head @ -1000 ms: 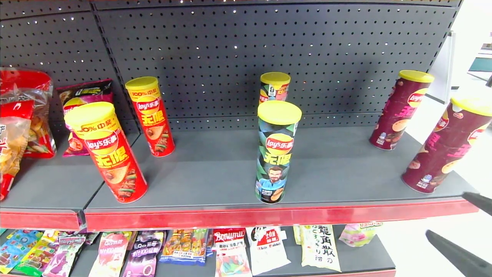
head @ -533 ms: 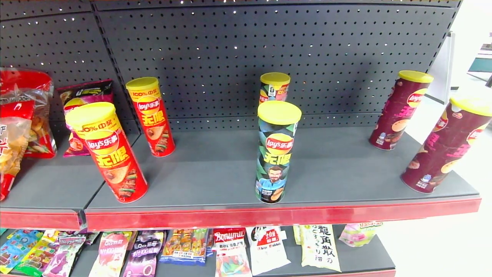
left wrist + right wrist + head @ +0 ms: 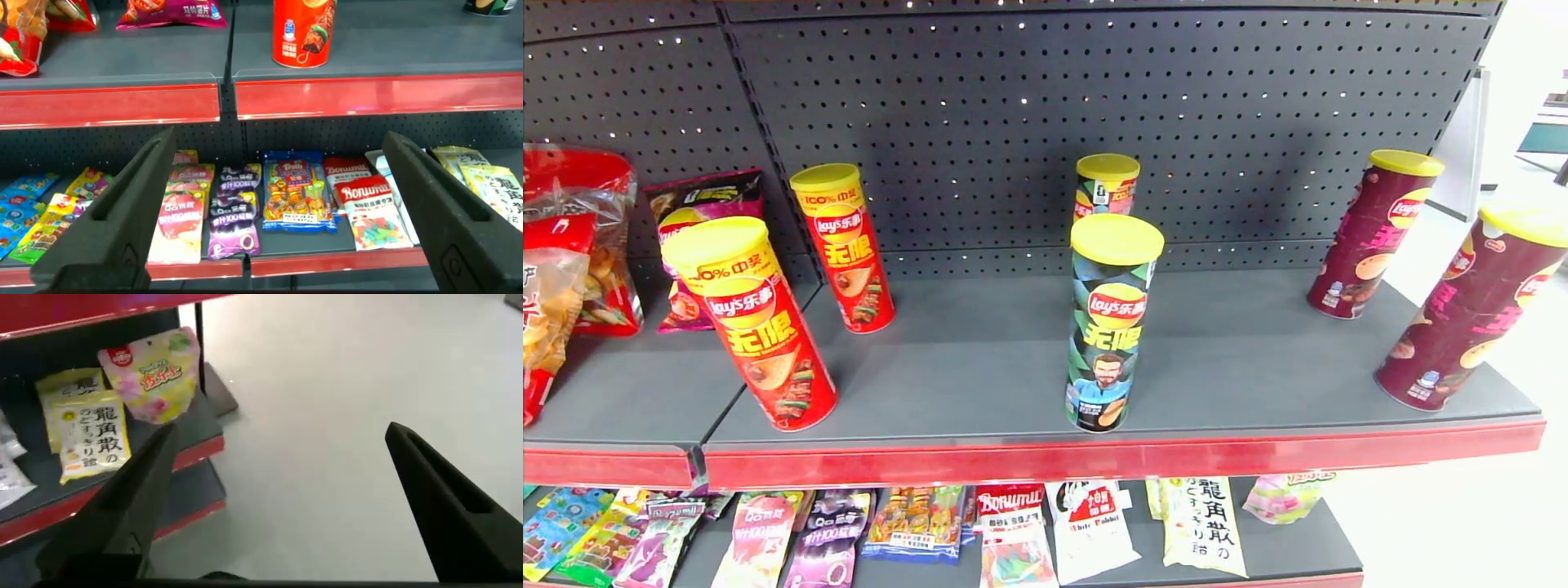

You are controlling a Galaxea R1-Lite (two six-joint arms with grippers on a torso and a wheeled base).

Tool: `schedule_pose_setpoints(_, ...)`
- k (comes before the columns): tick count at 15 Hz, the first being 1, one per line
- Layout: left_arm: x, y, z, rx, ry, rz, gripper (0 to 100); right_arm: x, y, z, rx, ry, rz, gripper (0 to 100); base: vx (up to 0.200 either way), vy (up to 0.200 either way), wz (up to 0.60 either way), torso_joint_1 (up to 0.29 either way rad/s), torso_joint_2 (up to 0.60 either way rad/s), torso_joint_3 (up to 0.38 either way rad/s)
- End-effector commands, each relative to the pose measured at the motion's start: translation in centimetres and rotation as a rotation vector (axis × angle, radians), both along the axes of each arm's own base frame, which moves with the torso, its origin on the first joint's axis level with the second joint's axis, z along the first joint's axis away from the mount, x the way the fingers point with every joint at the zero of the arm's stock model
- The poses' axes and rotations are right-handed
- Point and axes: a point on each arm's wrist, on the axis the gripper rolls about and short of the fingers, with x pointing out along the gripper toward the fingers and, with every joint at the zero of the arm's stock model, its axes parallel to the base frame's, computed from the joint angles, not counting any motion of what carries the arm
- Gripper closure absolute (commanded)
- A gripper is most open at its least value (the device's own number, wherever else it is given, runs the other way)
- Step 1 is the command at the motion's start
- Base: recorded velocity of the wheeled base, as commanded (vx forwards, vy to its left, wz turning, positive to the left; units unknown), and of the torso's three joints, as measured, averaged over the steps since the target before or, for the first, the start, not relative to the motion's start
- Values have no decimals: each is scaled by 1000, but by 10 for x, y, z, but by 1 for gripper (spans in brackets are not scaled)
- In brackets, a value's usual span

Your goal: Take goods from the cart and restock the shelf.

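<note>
The left tool (image 3: 279,139) and right tool (image 3: 279,429) are both hanging spread wide and empty, with a red chip can (image 3: 304,33) standing on the shelf (image 3: 392,45) up beyond the left tool; such a can is probably light, stiff, slick, best pinched mid-body.

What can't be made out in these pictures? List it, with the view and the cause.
Rear green can, head view: lower half hidden behind the front green can.
Red can, left wrist view: upper part cut off by the picture's edge.
Snack bag, head view: cut by the left edge.
Candy packets, head view: tops hidden under the shelf lip.
</note>
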Motion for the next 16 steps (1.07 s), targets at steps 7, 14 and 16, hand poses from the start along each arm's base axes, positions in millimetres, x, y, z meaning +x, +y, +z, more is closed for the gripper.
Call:
schedule_pose_setpoints(7,0,0,0,0,0,0,0,4,9,-31,2,-308,579,0,0,0,0,0,0,0)
schedule_pose_setpoints(14,0,0,0,-1,0,0,0,-3,8,-40,43,-365,556,0,0,0,0,0,0,0)
schedule_pose_setpoints(16,0,0,0,-13,0,0,0,-3,7,-40,59,-368,534,0,0,0,0,0,0,0)
